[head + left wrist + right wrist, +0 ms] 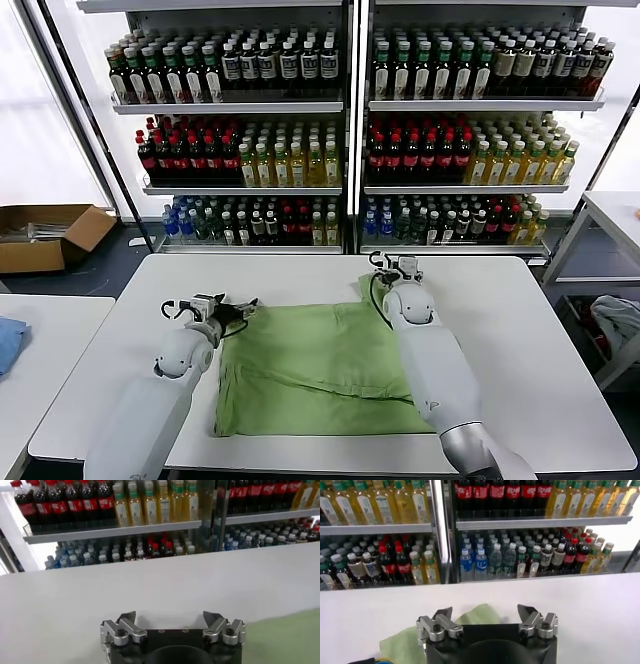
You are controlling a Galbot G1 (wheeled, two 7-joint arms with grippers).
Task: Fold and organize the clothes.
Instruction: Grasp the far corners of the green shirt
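While the shirt (315, 370) lies flat on the table (530, 340), both grippers hang released: left (240, 310) by its far left corner, right (392, 264) over its far corner. Pinch edges cleanly first, I'd say.

In the head view the right arm (432, 375) lies across the green polo shirt (310, 370), hiding the shirt's right side, and no collar, buttons or print can be made out on the cloth that shows. Each wrist view cuts its own end effector off at the lower edge, the left end effector (172, 621) and the right end effector (485, 616) alike, and shows only a corner of the shirt. The bottle labels on the shelves (340, 105) are too small to read, and a blue cloth (8, 342) on the side bench is cut by the picture's left edge.
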